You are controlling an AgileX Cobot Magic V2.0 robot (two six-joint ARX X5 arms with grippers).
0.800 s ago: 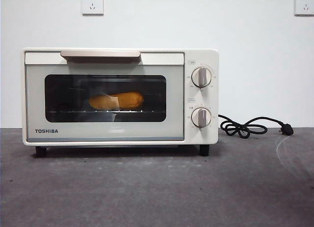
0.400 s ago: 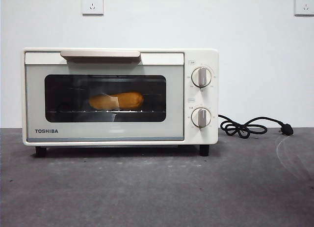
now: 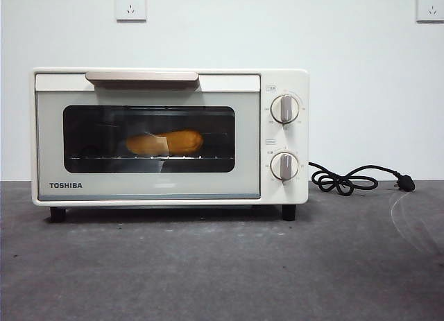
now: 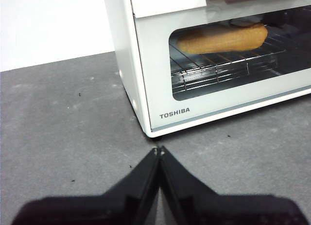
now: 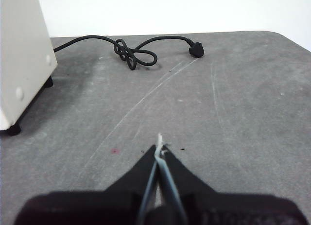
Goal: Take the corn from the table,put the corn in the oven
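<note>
Nothing moved since earlier frame: corn, oven, cord all same place. Left gripper jaws pressed together, holding nothing, tips low over table just before oven's front corner near TOSHIBA lettering. Right gripper jaws closed, empty, above bare table beside oven's side wall; knotted black cord and plug lie beyond. Corn lies lengthwise on wire rack inside oven, behind shut glass door. Neither arm visible in front view.

Right pincer closed above table; cord beside oven.
</note>
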